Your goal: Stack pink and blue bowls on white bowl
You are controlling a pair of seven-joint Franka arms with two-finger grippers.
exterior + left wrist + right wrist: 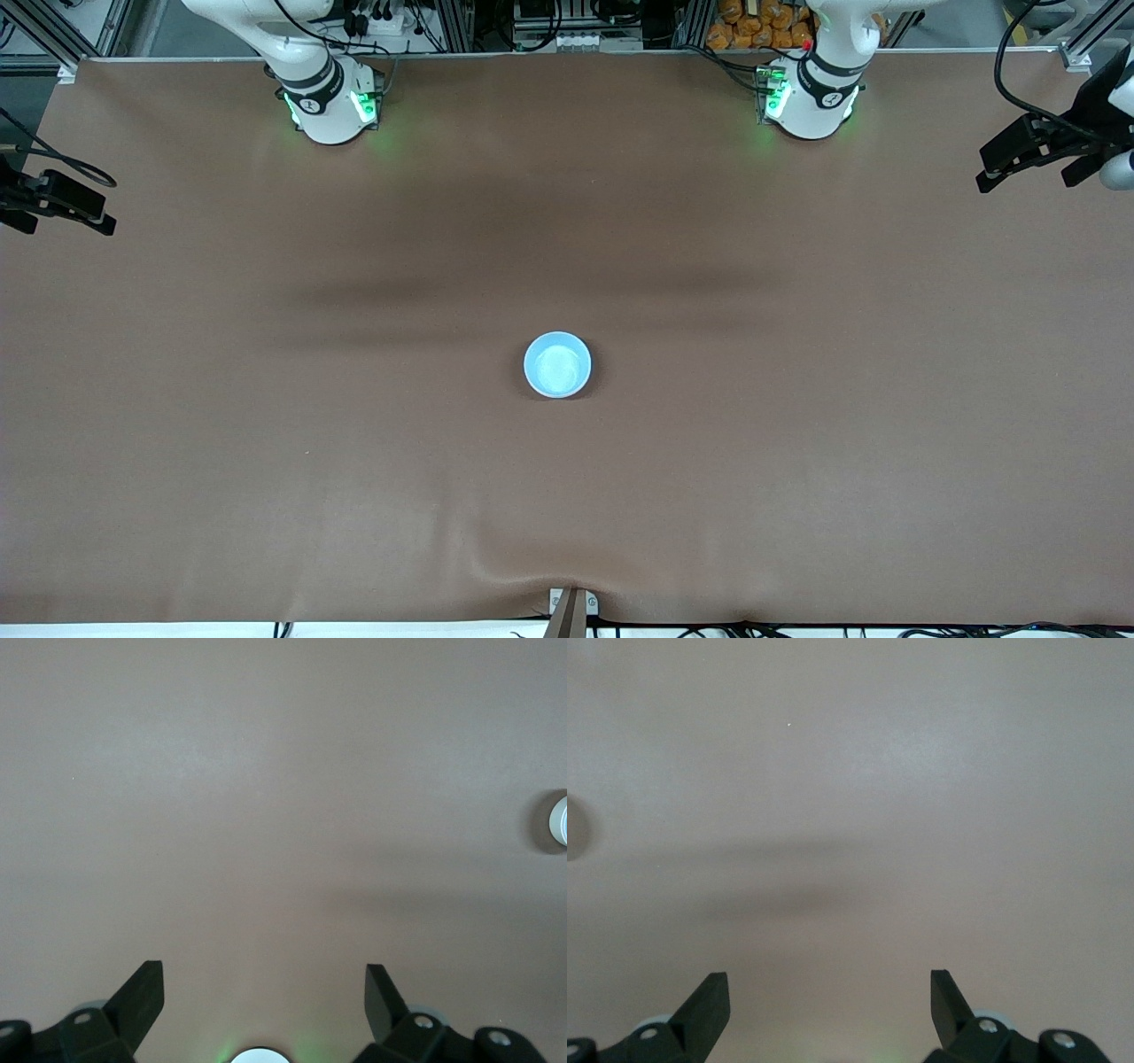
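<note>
A brown counter [266, 399] fills the frame; at its centre sits the blue bowl [557, 364], seemingly topping the finished stack. Both the left gripper [264, 992] and the right gripper [829, 992] hang above bare counter, fingers wide open, holding nothing.

The right gripper [830, 1014] is hovering over the brown table cover [859, 771]. Its fingers [709, 1005] are standing wide apart, holding nothing.

Blue bowl [557, 364] sole obstacle mid-table; brown tabletop [266, 425] open on all sides around it.
</note>
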